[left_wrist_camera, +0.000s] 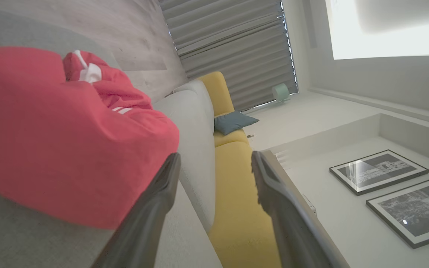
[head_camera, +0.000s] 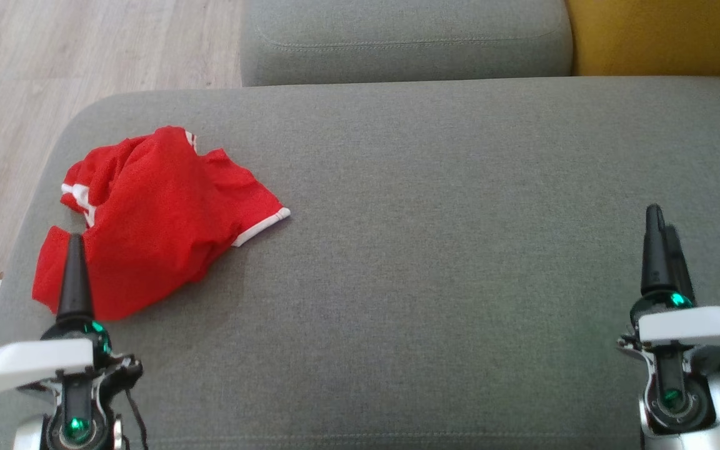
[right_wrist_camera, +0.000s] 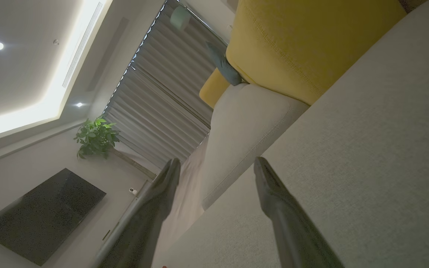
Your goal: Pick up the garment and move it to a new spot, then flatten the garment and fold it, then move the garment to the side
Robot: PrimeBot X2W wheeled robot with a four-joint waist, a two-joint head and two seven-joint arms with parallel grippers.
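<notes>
A crumpled red garment [head_camera: 154, 212] with white trim lies bunched on the left part of the grey sofa seat [head_camera: 429, 250]. My left gripper [head_camera: 75, 256] hovers at the garment's near edge, fingers pointing over the cloth. In the left wrist view the red garment [left_wrist_camera: 62, 141] bulks just left of the open left gripper [left_wrist_camera: 216, 163], with nothing between the fingers. My right gripper [head_camera: 660, 231] stands open at the lower right over bare cushion, far from the garment. The right wrist view has the right gripper [right_wrist_camera: 218, 167] open and empty beside the grey seat [right_wrist_camera: 367, 167].
A grey back cushion [head_camera: 404, 37] and a yellow cushion [head_camera: 666, 34] border the seat's far side. Wooden floor [head_camera: 54, 62] lies beyond the seat's left edge. A wide stretch of grey seat spreads between the two grippers.
</notes>
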